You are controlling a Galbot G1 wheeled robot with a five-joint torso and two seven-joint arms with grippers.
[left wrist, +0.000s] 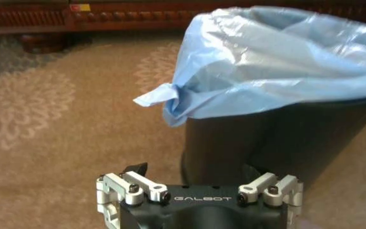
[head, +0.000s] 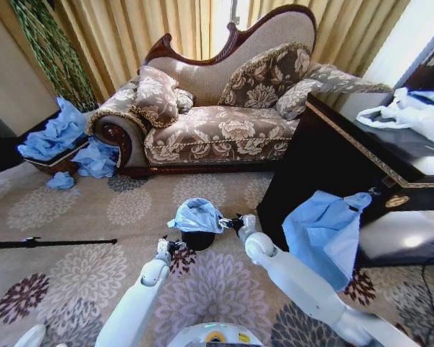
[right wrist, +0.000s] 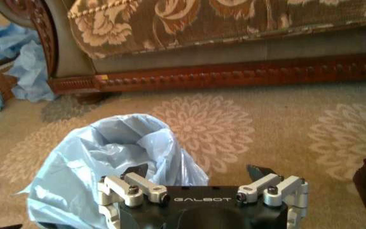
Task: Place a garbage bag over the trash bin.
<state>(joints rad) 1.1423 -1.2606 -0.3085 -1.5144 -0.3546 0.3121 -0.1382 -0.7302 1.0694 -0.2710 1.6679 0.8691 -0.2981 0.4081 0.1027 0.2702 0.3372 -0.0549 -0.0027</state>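
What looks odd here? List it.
The bag sits over the bin unevenly: it is bunched on top, and a loose corner juts out sideways at one side. Crumpled blue bags lie heaped on the floor beside the sofa. Both grippers, left and right, flank the bin, fingers open.

Head camera looks down over the carpet; both wrist cameras sit close, sharing the trash bin [left wrist: 278, 143].

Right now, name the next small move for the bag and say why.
Probably bring the left end effector up to the loose corner of the garbage bag and tug it down: that flap sticks out from the trash bin instead of hugging its side.
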